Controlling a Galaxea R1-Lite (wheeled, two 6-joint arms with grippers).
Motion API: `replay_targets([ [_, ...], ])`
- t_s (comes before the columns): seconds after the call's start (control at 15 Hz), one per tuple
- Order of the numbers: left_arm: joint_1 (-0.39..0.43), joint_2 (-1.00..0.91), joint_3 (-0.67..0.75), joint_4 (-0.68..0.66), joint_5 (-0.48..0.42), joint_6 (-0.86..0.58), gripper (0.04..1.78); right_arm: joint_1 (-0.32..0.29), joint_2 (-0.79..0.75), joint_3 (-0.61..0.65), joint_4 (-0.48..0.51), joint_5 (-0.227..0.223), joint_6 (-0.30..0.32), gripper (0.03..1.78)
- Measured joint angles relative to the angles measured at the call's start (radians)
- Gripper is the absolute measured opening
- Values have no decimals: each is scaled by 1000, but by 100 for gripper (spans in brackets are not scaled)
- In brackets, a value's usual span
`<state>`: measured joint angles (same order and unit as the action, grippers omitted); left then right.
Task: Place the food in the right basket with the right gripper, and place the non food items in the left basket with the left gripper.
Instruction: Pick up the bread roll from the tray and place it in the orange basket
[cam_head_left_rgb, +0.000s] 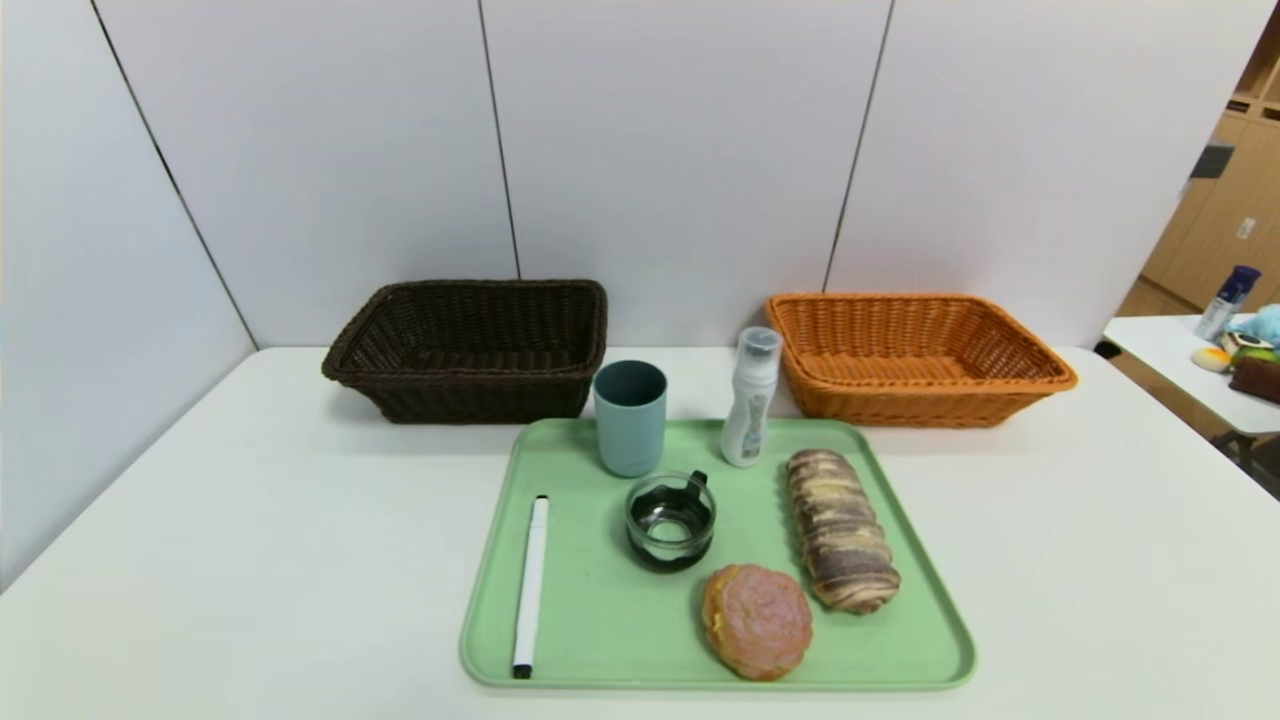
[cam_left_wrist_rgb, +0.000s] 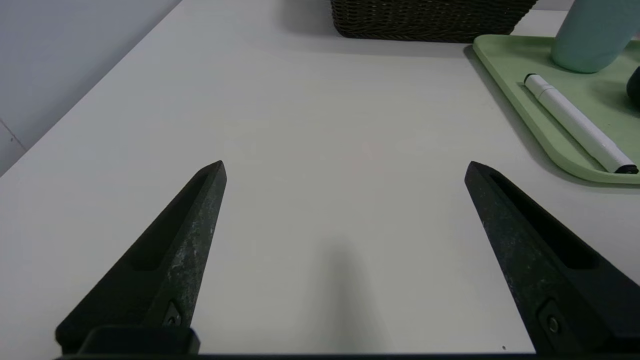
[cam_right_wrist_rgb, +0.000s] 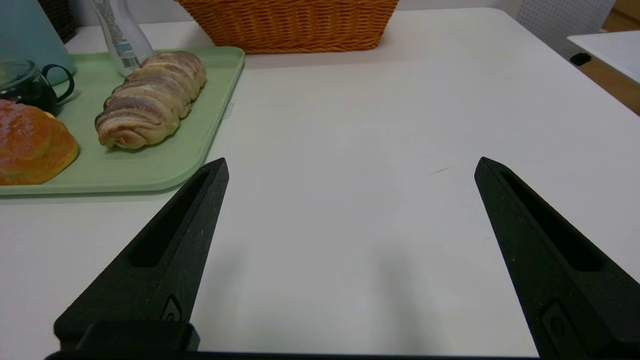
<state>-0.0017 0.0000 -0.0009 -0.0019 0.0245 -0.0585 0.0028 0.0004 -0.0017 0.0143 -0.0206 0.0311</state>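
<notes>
With both the left gripper (cam_left_wrist_rgb: 345, 167) and right gripper (cam_right_wrist_rgb: 350, 165) spread wide and empty over bare white table, best to begin on the long marbled twisted bread loaf (cam_head_left_rgb: 840, 528) at centre-right on the pale green tray (cam_head_left_rgb: 590, 640), pinching across its width, gently

Neither arm shows from the head camera. In the left wrist view the brown basket (cam_left_wrist_rgb: 430, 20) and teal cup (cam_left_wrist_rgb: 592, 35) are cut off at the frame's edge, the glass pot (cam_left_wrist_rgb: 635, 87) a mere sliver. In the right wrist view the orange basket (cam_right_wrist_rgb: 290, 22) loses its rim, the bottle (cam_right_wrist_rgb: 120, 37) its cap, the round bun (cam_right_wrist_rgb: 30, 142) one side.
</notes>
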Motion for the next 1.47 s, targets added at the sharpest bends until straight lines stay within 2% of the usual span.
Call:
replay_targets([
  [0.13, 0, 5, -52, 23, -16, 8, 169, 0, 4, -32, 26, 4, -26, 170],
  [0.33, 0, 124, -300, 172, -61, -4, 169, 3, 117, -270, 148, 17, -20, 170],
  [0.53, -1, 400, -668, 394, -91, -36, 169, 9, 409, -695, 357, 50, 0, 170],
  [0.73, -11, 725, -1063, 641, -127, -76, 169, 34, 791, -1161, 625, 96, 45, 170],
  [0.87, -46, 923, -1244, 787, -154, -130, 169, 99, 1045, -1474, 805, 114, 126, 170],
  [1.0, -105, 1073, -1343, 871, -168, -194, 169, 214, 1273, -1728, 980, 125, 236, 170],
  [1.07, -140, 1143, -1376, 891, -170, -223, 169, 280, 1374, -1809, 1053, 125, 287, 170],
  [1.2, -197, 1234, -1407, 903, -150, -262, 169, 419, 1558, -1897, 1161, 110, 373, 170],
  [1.27, -214, 1266, -1413, 904, -138, -265, 169, 467, 1632, -1919, 1186, 101, 406, 170],
  [1.47, -227, 1304, -1417, 905, -135, -266, 169, 521, 1812, -1945, 1206, 87, 450, 170],
])
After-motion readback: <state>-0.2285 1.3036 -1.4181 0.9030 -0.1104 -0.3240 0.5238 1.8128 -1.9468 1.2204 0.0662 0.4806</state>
